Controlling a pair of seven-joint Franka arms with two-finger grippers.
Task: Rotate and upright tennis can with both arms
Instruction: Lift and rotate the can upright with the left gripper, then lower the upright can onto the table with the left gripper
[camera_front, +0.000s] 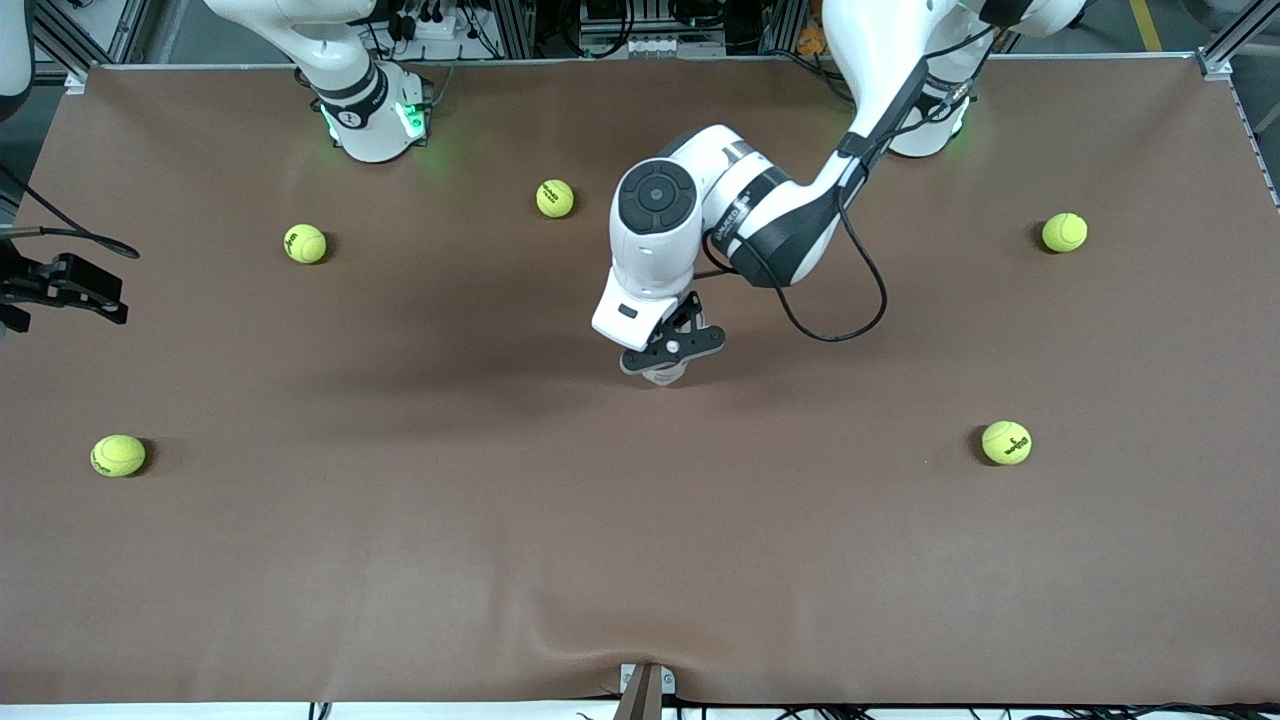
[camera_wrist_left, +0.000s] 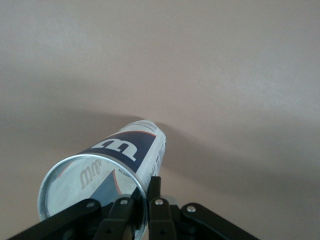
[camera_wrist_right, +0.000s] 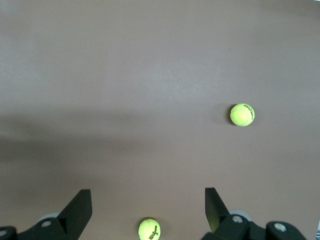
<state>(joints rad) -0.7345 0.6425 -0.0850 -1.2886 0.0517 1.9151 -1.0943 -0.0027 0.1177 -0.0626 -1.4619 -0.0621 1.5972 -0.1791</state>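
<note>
Two yellow-green tennis balls are lying nearest the camera edge of the brown table (camera_front: 640, 560), one (camera_front: 118, 455) toward the right arm's end and one (camera_front: 1006, 442) toward the left arm's end. At the table's centre, the left gripper (camera_front: 668, 352) is pointing down and clamping the rim of the tennis can (camera_wrist_left: 107, 167), which is hanging tilted beneath it, fingers (camera_wrist_left: 153, 200) closed on the can's wall. The right gripper (camera_wrist_right: 148, 210) is waiting over its own table end, fingers (camera_wrist_right: 80, 210) spread wide and holding nothing.
</note>
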